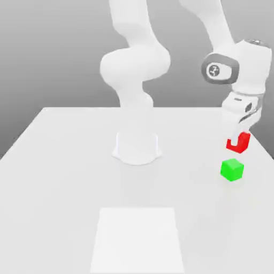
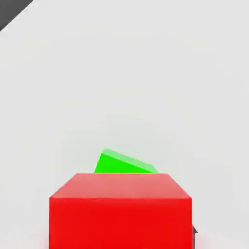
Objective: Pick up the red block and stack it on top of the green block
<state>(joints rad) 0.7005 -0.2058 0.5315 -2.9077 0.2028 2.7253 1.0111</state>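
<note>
The red block (image 1: 239,143) hangs in the air at the exterior view's right, with my gripper (image 1: 237,137) shut on it from above. Its fingers cover much of the cube, so only the lower and right faces show. The green block (image 1: 232,169) rests on the white table just below and slightly nearer the camera, with a small gap between the two cubes. In the hand view the red block (image 2: 120,214) looms large and close, and part of the green block (image 2: 121,164) shows past its far edge.
The arm's white base (image 1: 137,145) stands at the table's middle. A lighter square patch (image 1: 138,238) lies on the table near the front. The table's right edge (image 1: 265,152) runs close to both cubes.
</note>
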